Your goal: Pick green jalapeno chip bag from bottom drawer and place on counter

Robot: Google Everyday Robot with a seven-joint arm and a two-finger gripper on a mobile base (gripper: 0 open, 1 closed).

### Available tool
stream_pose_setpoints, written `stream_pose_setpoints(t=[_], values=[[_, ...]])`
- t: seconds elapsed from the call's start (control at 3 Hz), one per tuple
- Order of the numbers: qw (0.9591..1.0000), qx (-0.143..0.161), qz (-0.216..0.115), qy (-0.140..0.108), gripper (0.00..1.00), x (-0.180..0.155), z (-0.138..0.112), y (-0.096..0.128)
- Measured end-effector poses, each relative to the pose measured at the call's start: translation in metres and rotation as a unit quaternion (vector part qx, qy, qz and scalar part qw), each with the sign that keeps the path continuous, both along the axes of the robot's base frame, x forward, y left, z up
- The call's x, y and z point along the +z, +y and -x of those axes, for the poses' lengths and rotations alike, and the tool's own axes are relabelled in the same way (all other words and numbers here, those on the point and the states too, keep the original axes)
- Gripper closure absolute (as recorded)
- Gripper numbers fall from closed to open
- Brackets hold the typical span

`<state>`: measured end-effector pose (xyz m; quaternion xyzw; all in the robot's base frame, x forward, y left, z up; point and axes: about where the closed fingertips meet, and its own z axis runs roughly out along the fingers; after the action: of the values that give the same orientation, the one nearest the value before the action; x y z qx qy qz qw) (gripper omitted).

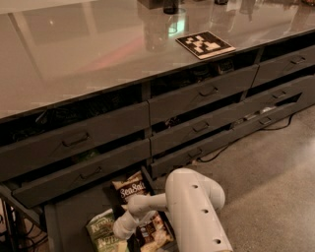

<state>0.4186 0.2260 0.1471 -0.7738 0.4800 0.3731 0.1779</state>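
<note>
The green jalapeno chip bag (102, 230) lies in the open bottom drawer (74, 216) at the lower left, with white "Kettle" lettering showing. My gripper (119, 233) reaches down into the drawer right beside the green bag's right edge, at the end of the white arm (194, 206). A brown-and-cream "Sea Salt" bag (132, 188) lies just behind it and another snack bag (155, 234) to its right. The glossy grey-beige counter (98, 54) spans the top, with the black-and-white pattern tag (205, 44) on it.
Shallower grey drawers with bar handles (78, 140) stand partly pulled out above and to the right. Dark objects (170, 6) stand at the counter's far edge. A black cable (275, 127) runs over the speckled floor (266, 182) at right.
</note>
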Motion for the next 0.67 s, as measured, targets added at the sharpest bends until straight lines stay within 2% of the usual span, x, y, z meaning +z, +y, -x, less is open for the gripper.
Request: stream_pose_setpoints(t=[0.33, 0.67], values=[[1.0, 0.003, -0.003, 0.002, 0.19, -0.0108, 0.0148, 0.0001], [1.0, 0.003, -0.003, 0.002, 0.42, -0.0109, 0.0149, 0.0001]])
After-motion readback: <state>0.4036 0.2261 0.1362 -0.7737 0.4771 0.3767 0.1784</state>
